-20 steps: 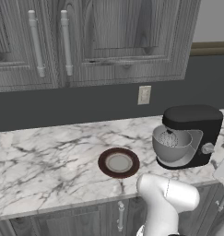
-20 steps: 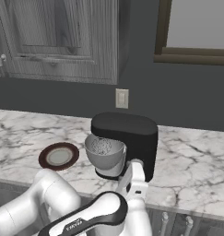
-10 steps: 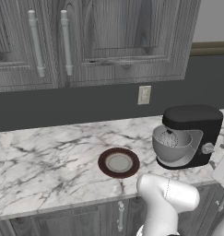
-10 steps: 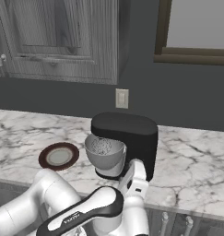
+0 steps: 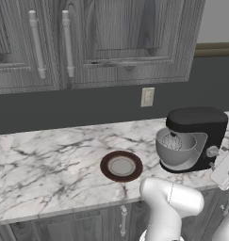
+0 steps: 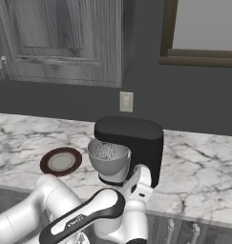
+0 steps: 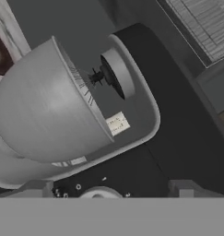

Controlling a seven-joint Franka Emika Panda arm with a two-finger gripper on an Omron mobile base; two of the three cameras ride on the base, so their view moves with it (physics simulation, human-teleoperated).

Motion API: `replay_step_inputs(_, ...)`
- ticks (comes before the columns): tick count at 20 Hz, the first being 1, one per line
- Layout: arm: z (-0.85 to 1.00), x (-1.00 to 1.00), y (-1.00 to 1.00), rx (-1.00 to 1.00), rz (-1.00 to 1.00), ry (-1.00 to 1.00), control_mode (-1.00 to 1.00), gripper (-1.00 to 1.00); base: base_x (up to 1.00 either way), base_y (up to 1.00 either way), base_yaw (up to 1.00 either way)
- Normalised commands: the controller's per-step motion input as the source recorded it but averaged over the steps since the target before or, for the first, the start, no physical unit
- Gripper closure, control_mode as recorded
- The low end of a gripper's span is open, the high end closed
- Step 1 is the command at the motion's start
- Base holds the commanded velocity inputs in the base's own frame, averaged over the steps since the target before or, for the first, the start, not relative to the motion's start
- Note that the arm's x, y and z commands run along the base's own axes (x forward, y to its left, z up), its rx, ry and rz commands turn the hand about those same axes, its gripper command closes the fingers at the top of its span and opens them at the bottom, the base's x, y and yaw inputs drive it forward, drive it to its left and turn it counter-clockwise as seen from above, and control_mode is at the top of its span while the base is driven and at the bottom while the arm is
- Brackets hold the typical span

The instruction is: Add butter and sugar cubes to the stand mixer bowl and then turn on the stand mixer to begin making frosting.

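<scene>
the bowl's point(image 7: 39, 115) inside is hidden in the hand view, its near wall blocking it. the plate point(image 7: 0, 53) is cut off by that view's left edge. the arm covers the mixer's point(image 6: 136, 143) base in the right base view.

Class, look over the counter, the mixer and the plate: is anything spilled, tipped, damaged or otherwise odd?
Nothing stands out. The mixer stands upright on the counter, its bowl seated under the head with the whisk inside. The plate lies flat to its left, apart from it. No spill shows.
</scene>
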Motion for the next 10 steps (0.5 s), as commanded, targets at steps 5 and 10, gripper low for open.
replay_step_inputs(5, -0.08, 0.12, -0.16, 0.08, -0.01, 0.00, -1.00, -1.00, 0.00, 0.00, 0.00)
replay_step_inputs(10, -0.09, 0.04, -0.25, 0.08, 0.00, 0.00, -1.00, -1.00, 0.00, 0.00, 0.00)
